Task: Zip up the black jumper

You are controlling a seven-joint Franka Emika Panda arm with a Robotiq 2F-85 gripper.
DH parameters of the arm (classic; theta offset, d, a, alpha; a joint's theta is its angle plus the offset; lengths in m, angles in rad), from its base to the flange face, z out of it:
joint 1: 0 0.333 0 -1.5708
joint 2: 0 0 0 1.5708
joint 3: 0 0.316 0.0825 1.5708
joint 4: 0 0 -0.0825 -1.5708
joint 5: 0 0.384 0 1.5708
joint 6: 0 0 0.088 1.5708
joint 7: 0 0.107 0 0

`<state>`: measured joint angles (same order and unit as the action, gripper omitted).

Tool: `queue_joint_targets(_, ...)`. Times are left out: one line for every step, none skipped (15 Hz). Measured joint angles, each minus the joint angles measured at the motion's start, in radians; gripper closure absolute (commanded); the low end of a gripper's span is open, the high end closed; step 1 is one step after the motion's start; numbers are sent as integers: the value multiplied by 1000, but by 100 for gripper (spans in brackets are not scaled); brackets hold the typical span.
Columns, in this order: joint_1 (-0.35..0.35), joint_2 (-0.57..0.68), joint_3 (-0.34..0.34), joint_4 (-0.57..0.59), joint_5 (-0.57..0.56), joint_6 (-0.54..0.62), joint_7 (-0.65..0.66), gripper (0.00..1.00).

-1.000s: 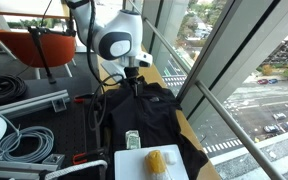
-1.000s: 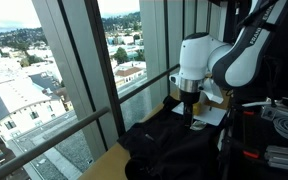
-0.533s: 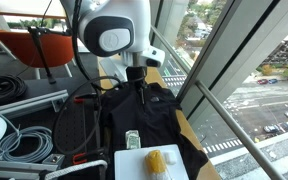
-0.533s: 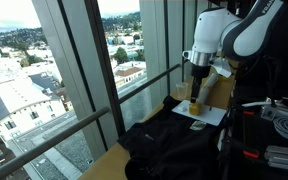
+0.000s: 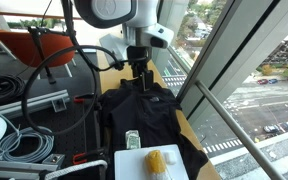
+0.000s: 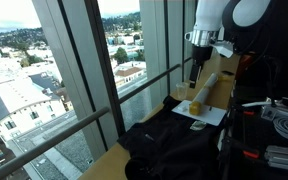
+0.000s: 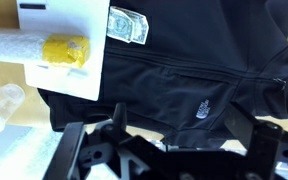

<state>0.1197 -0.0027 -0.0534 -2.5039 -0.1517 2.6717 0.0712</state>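
The black jumper (image 5: pixel 144 115) lies spread on the wooden table by the window, and it also shows in an exterior view (image 6: pixel 174 140). In the wrist view it fills the middle (image 7: pixel 174 70), with its small white chest logo (image 7: pixel 201 111) visible. My gripper (image 5: pixel 141 75) hangs well above the jumper's window-side edge, also seen in an exterior view (image 6: pixel 196 75). In the wrist view its two fingers (image 7: pixel 176 135) stand wide apart with nothing between them. The zip itself is hard to make out.
A white sheet (image 5: pixel 144 165) with a yellow object (image 5: pixel 156 160) lies at the jumper's near end, beside a banknote (image 5: pixel 133 139). Coiled cables (image 5: pixel 4 88) and grey hoses (image 5: pixel 24 145) lie to the side. A bubble-wrap roll (image 6: pixel 209 85) and the window glass (image 5: pixel 224 70) border the table.
The arm has risen steadily from just over the jumper to well above it. The jumper has not moved.
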Motion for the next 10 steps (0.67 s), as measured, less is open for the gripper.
queue_joint_targets(-4,-13,10,3,25,-12,0,0)
queue_joint_targets(-8,-23,18,7,49,-23,0,0)
queue_joint_targets(-10,-30,24,10,69,-32,0,0)
queue_joint_targets(-12,-35,29,14,83,-43,0,0)
queue_joint_targets(-13,-37,32,17,93,-53,0,0)
queue_joint_targets(-14,-38,34,20,102,-62,0,0)
queue_joint_targets(-15,-38,35,21,104,-68,0,0)
queue_joint_targets(-17,-38,35,21,105,-76,0,0)
queue_joint_targets(-20,-38,35,21,104,-85,0,0)
queue_joint_targets(-23,-38,35,21,104,-90,0,0)
